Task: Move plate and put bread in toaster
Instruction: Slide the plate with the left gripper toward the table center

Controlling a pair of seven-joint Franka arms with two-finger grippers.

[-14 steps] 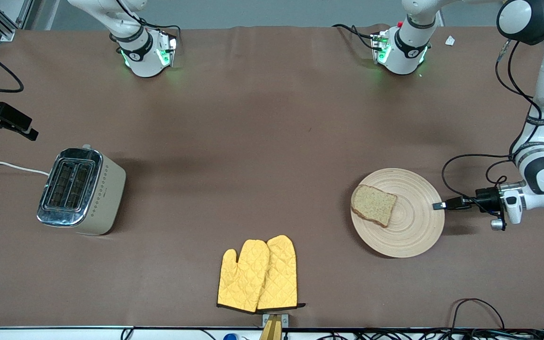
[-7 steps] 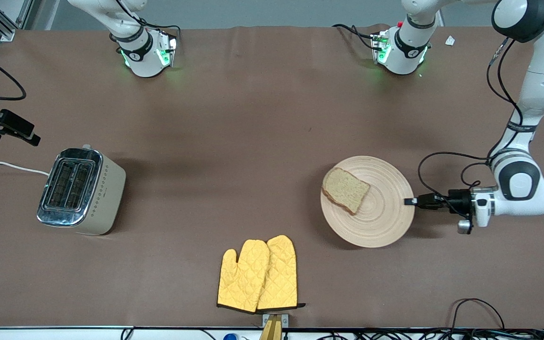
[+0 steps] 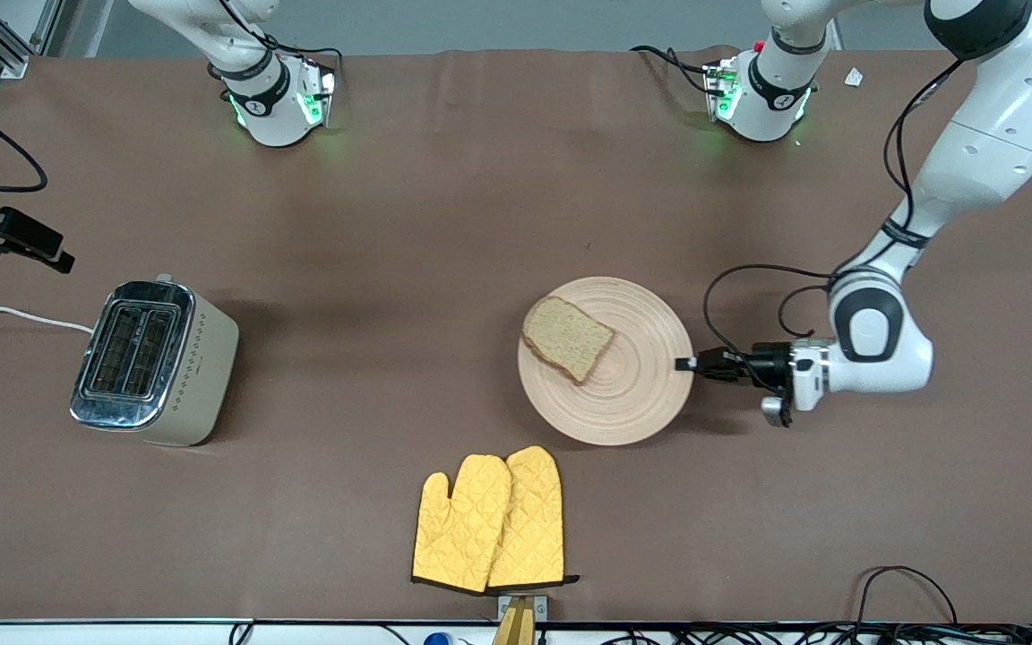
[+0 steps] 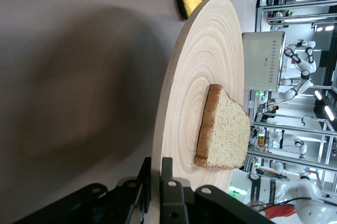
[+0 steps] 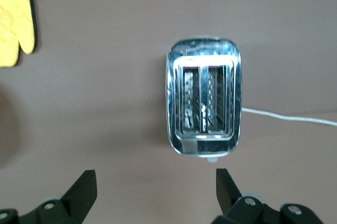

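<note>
the plate (image 3: 606, 360) with the bread (image 3: 568, 338) on it has been carried above the table toward the toaster (image 3: 155, 362), left gripper (image 3: 688, 365) fingers clamped on its rim; halfway there. right gripper (image 5: 156, 188) waits over the toaster, fingers wide.

my left arm reaches down from its base and bends low and level over the table, its wrist turned sideways and my left gripper (image 3: 684, 364) clamped on the plate (image 3: 632, 394) rim. my right gripper (image 5: 155, 190) hangs high above the toaster (image 5: 205, 103), fingers (image 5: 84, 187) spread wide, its arm waiting.
</note>
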